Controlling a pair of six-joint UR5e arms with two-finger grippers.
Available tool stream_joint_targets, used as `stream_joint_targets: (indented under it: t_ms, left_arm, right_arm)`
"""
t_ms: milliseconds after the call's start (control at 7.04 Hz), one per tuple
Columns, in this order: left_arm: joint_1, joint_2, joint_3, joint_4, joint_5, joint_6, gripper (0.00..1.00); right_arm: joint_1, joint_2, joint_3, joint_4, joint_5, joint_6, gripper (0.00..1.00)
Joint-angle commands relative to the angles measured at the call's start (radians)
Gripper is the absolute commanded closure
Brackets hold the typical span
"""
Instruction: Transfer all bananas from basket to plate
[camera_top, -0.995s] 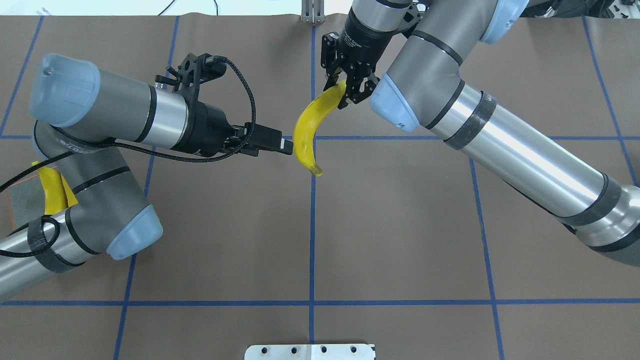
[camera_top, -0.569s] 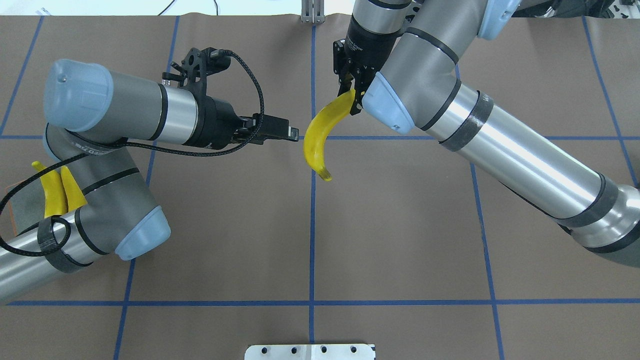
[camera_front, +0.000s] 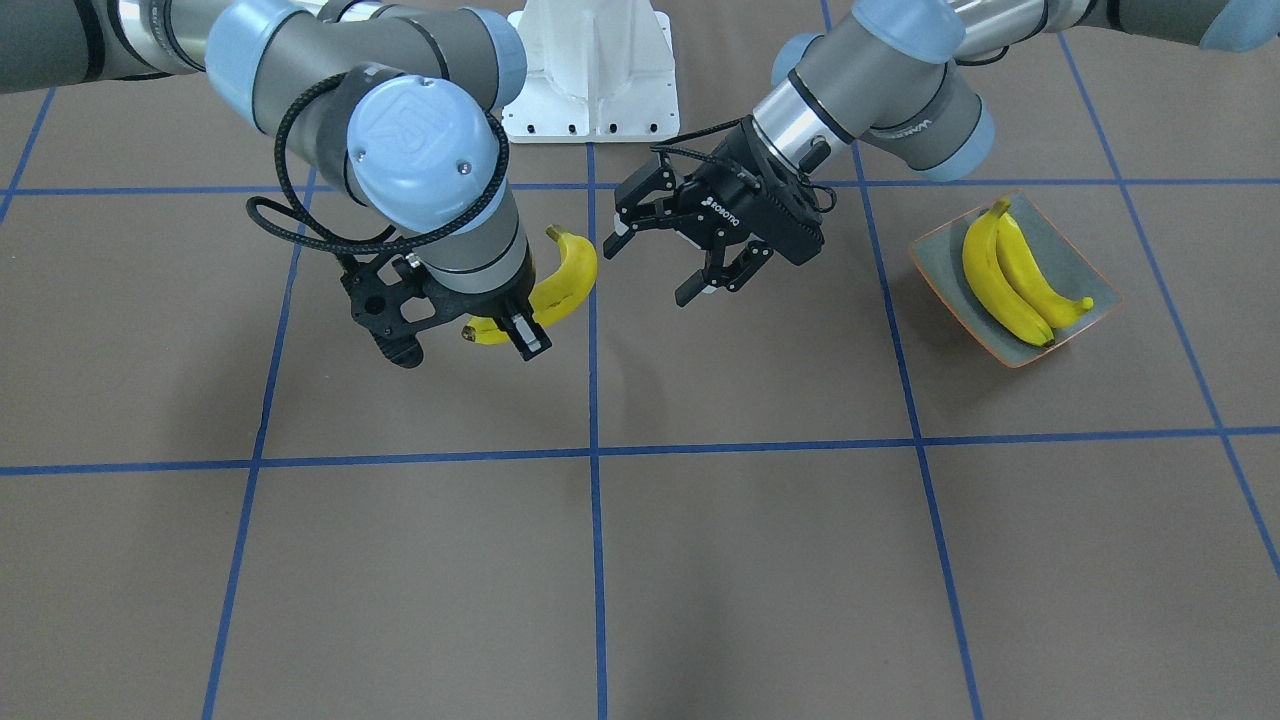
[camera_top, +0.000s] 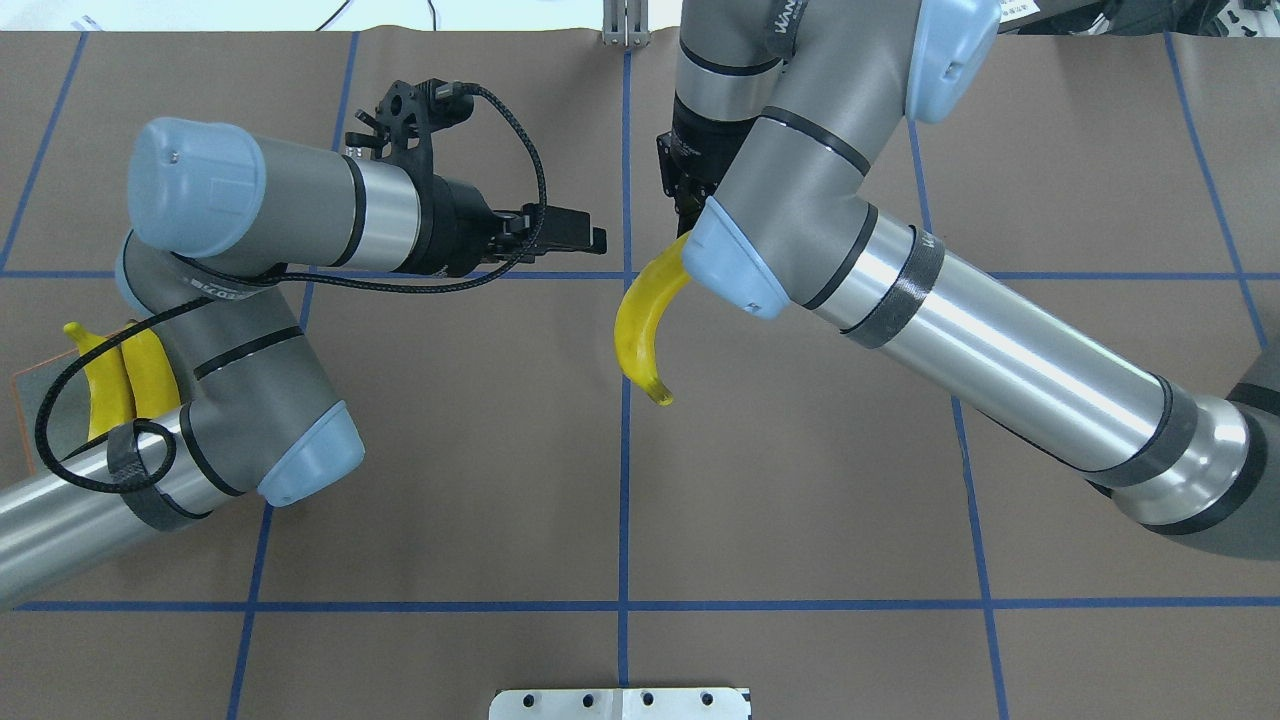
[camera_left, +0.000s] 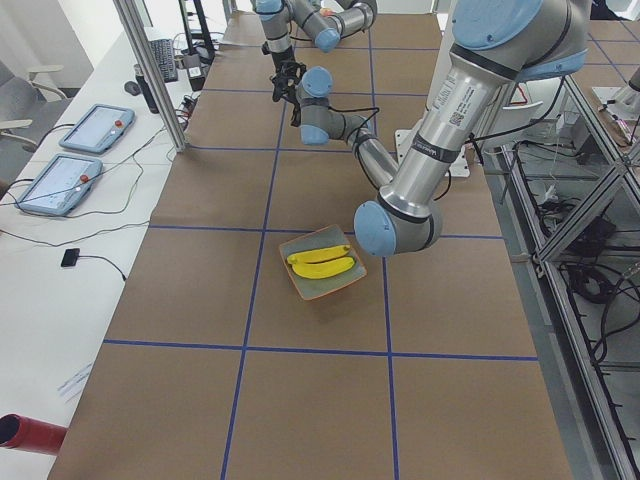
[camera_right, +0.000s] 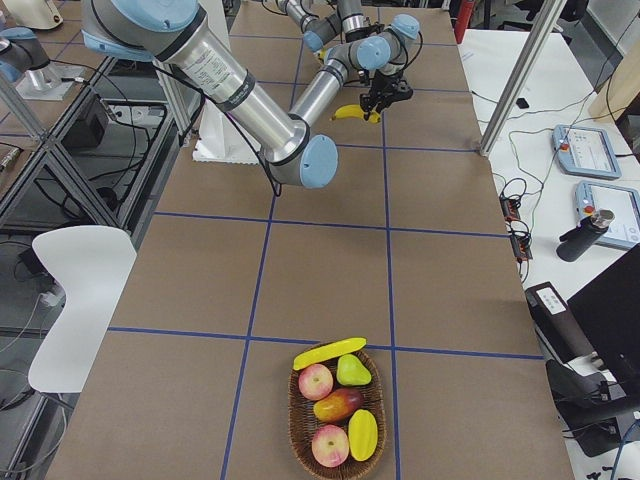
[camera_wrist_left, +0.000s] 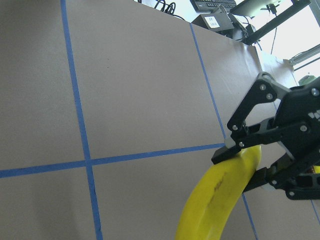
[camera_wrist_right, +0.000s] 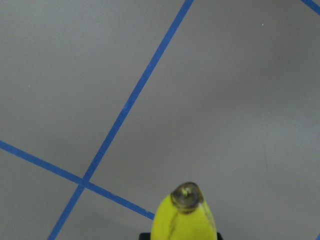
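Front-facing view: the right gripper (camera_front: 515, 322) has its jaws clamped on one end of a bright yellow curved banana (camera_front: 565, 280), apparently lifted off the brown paper-covered counter (camera_front: 700, 560) near the middle, probably for a hand-over. The left gripper (camera_front: 648, 273) faces it, just beside, with jaws apart. "ROBOTIQ" reads on its black body. The squarish grey-green glazed plate (camera_front: 1060, 250) with an orange-brown rim carries two more bananas (camera_front: 1005, 275) side by side

Overhead: the held banana (camera_top: 640, 330) points its free tip toward the robot; the right jaws are partly hidden under the wrist

Exterior left: the plate (camera_left: 310, 285) sits on the left arm's side, so I judge that arm finishes the delivery

Exterior right: the woven wicker basket (camera_right: 297, 425) lies well apart at the right end, a fourth banana (camera_right: 330, 353) across its rim

Left wrist: black fingers (camera_wrist_left: 235, 147) pinch the banana's end

Right wrist: only the banana's dark tip (camera_wrist_right: 185, 194) shows above the counter
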Motion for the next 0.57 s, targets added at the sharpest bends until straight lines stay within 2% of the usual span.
stream_joint_targets:
  t_ms: [0, 426]
  left_arm:
    - [0.043, -0.01, 0.024, -0.002, 0.021, 0.0, 0.0]
    - [0.069, -0.01, 0.022, -0.003, 0.031, -0.012, 0.0]
  right_arm:
    - [-0.016, 0.066, -0.006, -0.099, -0.003, -0.01, 1.0]
    - [-0.016, 0.07, -0.015, -0.142, -0.028, -0.01, 1.0]
